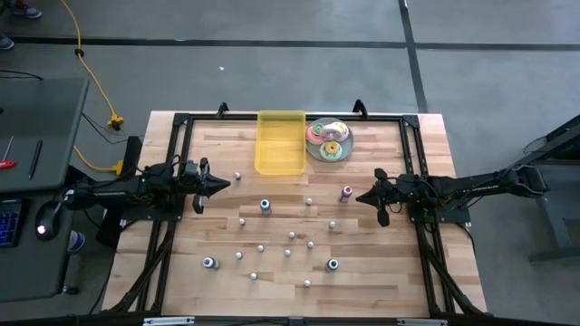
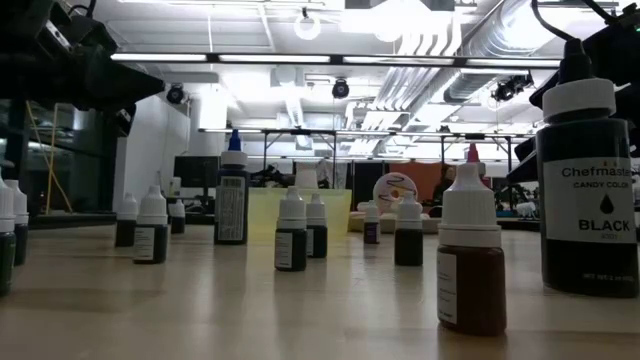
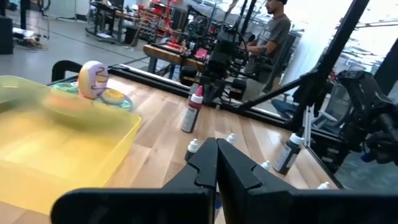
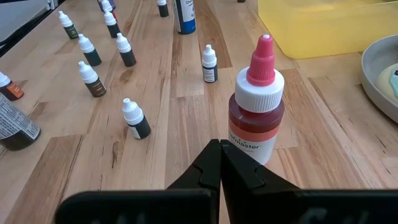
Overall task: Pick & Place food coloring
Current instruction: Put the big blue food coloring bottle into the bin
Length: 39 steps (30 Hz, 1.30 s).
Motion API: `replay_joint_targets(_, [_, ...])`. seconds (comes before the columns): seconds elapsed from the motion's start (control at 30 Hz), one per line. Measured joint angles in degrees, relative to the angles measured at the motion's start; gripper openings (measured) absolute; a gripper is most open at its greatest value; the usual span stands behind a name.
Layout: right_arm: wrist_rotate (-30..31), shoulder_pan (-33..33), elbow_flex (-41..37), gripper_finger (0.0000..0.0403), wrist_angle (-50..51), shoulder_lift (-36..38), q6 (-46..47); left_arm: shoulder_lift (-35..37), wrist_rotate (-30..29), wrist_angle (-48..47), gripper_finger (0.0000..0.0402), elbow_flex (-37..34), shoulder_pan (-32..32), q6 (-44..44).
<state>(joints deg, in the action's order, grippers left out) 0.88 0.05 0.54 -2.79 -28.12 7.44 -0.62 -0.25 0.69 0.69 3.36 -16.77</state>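
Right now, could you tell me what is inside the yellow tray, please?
The yellow tray looks empty in the high view: only its bare yellow floor shows, with no bottle inside. The left wrist view shows the same, though its near corner is cut off.

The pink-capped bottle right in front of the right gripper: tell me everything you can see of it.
The pink-capped bottle is a squat round bottle of translucent plastic holding dark red liquid, with a white ribbed collar and a pink pointed nozzle cap. A white label bears partly hidden lettering. It stands upright on the wooden table, capped, near the yellow tray and grey plate. The shut right gripper points at its base; contact is unclear.
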Motion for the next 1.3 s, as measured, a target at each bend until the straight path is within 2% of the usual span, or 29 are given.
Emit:
replay_joint_targets(0.17, [0.0, 0.0, 0.0, 0.0000, 0.0, 0.0, 0.0, 0.0, -1.3, -1.8, 0.0000, 1.3, 0.0, 1.0])
replay_joint_targets(0.3, [0.0, 0.0, 0.0, 0.0000, 0.0, 0.0, 0.0, -1.9, -2.0, -9.4, 0.0000, 7.7, 0.0, 5.9])
replay_joint_targets(0.4, [0.0, 0.0, 0.0, 0.0000, 0.0, 0.0, 0.0, -4.7, -4.8, -13.4, 0.0000, 12.8, 0.0, 5.2])
replay_joint_targets(0.63, [0.0, 0.0, 0.0, 0.0000, 0.0, 0.0, 0.0, -15.9, -5.0, -19.2, 0.0000, 25.0, 0.0, 3.6])
replay_joint_targets(0.93, [0.0, 0.0, 0.0, 0.0000, 0.0, 0.0, 0.0, -31.9, -5.3, -35.0, 0.0003, 44.4, 0.0, 16.0])
replay_joint_targets(1.1, [0.0, 0.0, 0.0, 0.0000, 0.0, 0.0, 0.0, -39.0, -5.3, -41.6, 0.0027, 52.7, 0.0, 18.4])
replay_joint_targets(1.3, [0.0, 0.0, 0.0, 0.0000, 0.0, 0.0, 0.0, -45.2, -4.8, -48.1, 0.0067, 58.3, 0.0, 17.5])
